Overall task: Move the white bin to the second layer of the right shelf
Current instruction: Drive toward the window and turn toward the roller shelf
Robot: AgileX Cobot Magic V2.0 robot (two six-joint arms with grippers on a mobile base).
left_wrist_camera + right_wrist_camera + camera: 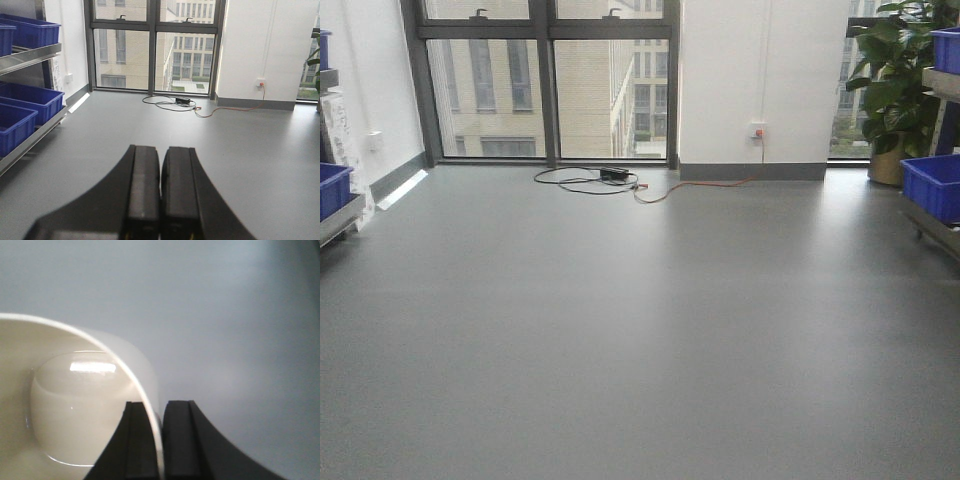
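The grey floor spread wide in front of me and ran to a tall dark-framed window and a white wall. A steel rack stood along the left side and carried blue crates on two levels. A second rack showed at the right edge of the front view with a blue crate on it, and only its corner was in view. A leafy potted plant stood just behind that rack, by the wall.

The white bin hung from my right gripper, over a plain grey surface. The gripper was clamped on the bin's wall, with one finger inside the mouth, the other outside, and the thin rim running between them. The glossy inside held nothing that I could see. It appeared only in the right wrist view.

My left gripper was clenched, its two black fingers pressed together on nothing, pointing out over the floor toward the window.

A dark cable lay looped on the floor below the window. A wall socket sat low on the white wall.
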